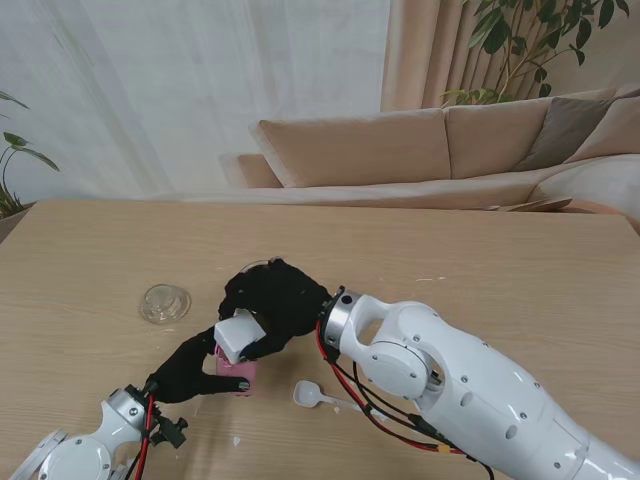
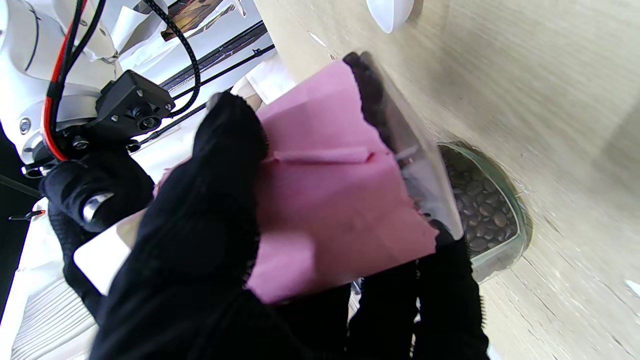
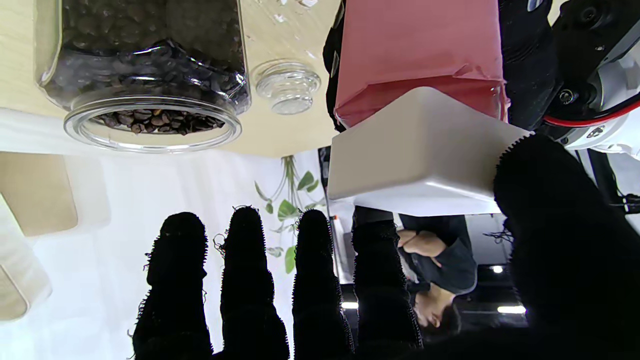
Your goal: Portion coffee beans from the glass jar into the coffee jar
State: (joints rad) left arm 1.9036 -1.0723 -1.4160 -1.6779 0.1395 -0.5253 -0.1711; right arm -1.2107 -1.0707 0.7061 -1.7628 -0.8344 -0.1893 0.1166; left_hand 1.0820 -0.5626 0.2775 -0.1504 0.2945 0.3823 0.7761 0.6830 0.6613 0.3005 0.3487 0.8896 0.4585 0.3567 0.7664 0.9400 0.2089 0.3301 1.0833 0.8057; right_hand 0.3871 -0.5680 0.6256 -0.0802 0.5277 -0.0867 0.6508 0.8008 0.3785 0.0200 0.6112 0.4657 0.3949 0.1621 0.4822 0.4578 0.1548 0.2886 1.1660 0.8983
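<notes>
So in the stand view the left robot hand (image 1: 190,372), black glove and all, is wrapped around the pink coffee jar (image 1: 236,375) in the lower left-centre of the frame, just off the middle of the wooden worktop (image 1: 480,255). The left wrist view shows it close: the pink coffee jar (image 2: 330,200) is grasped with the gloved fingers (image 2: 220,165) across its pink label, and you can see beans through the clear part.

The right robot hand (image 1: 275,300) sits right at the centre of the stand view, and it's got the white lid (image 1: 238,338) of that jar, pinched against the thumb. In the right wrist view the white lid (image 3: 420,150) is just on top of the pink jar, touching or nearly so, can't tell which, while the other four fingers (image 3: 312,280) stick out straight.

The glass jar (image 3: 145,65) full of coffee beans stands open in the upper left of that wrist view, with its glass lid (image 3: 288,86) just beside it on the worktop. That glass lid (image 1: 165,302) shows at left-centre in the stand view. A white scoop (image 1: 312,396) lies bottom-centre, near the pink jar.
</notes>
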